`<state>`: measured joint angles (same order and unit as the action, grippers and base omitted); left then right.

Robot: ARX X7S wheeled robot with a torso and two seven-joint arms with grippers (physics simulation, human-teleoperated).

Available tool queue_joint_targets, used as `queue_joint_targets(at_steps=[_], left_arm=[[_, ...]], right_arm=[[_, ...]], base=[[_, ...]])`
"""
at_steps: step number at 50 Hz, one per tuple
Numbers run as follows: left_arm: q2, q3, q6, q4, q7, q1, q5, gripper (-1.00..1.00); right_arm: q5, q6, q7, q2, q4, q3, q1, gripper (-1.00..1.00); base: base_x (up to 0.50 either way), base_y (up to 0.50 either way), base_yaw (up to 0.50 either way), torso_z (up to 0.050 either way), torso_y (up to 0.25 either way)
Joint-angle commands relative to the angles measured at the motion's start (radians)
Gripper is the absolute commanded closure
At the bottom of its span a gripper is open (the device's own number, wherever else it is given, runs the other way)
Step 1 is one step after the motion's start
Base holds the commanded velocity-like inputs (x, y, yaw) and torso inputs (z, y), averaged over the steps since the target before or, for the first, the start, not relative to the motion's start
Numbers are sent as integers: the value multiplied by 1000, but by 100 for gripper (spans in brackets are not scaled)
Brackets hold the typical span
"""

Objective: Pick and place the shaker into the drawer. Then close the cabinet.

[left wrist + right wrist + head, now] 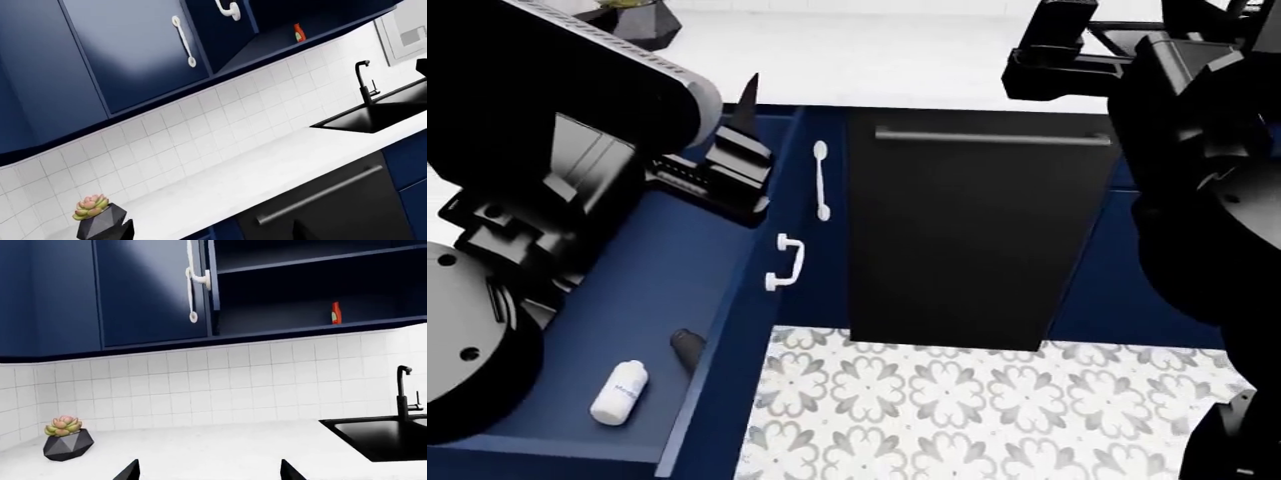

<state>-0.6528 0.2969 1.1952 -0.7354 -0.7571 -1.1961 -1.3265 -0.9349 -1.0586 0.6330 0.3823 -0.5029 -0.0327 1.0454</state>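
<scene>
Drawer (714, 330) stands pulled out, a long rigid navy box; I judge its stiff front by the white handle (787, 262) the place to push. Shaker (618, 392) lies on its side inside: light, hard, likely slippery. My right claw (209, 471) is spread wide, empty; the left is too

One shaker (618, 391), one drawer (714, 300), four white handles (821, 180), one succulent (67, 438), one faucet (403, 392).
</scene>
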Motion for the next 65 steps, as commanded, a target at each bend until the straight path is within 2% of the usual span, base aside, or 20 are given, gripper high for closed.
queue_joint_targets(at_steps=[1,28,39,44,47,50,52,53,54,56,57,65], left_arm=[[-5,5,-12,-7,0,17,6,-100],[-9,12,-33,-7,-11,40,2,-100],[-2,44,-76,-8,34,101,85,-100],[13,61,-135,-6,53,189,151,-100],[31,93,-309,31,125,366,335,-100],[85,178,-588,189,203,607,591,-100],[173,240,-888,479,224,864,821,-100],[222,251,-1038,629,249,903,875,-100],[256,255,-1159,779,267,915,903,-100],[293,256,-1237,929,287,920,924,-100],[301,257,-1255,957,294,919,928,-100],[317,258,-1291,1013,319,917,923,-100]], right_arm=[[-16,14,5,-9,-4,16,-16,-100],[-23,44,-4,-1,-28,12,-59,-100],[-24,51,-6,0,-29,4,-80,-100],[-17,64,-14,7,-41,-1,-121,-100],[27,81,-41,24,-51,-57,-197,-100],[172,203,-78,28,3,-147,-380,-100],[432,503,-182,9,167,-294,-680,-100],[524,653,-229,-27,317,-336,-796,-100],[569,803,-259,-57,449,-355,-833,-100],[605,1059,-289,-92,586,-367,-855,-100],[612,1089,-296,-100,620,-369,-858,-100],[612,1126,-308,-114,675,-372,-858,-100]], base=[[35,-499,0,0,0],[34,-499,0,0,0],[32,-499,0,0,0],[32,-499,0,0,0],[12,-166,0,0,0],[0,0,0,0,0],[0,0,0,0,0],[0,0,0,0,0],[0,0,0,0,0],[0,0,0,0,0],[0,0,0,0,0],[0,0,0,0,0]])
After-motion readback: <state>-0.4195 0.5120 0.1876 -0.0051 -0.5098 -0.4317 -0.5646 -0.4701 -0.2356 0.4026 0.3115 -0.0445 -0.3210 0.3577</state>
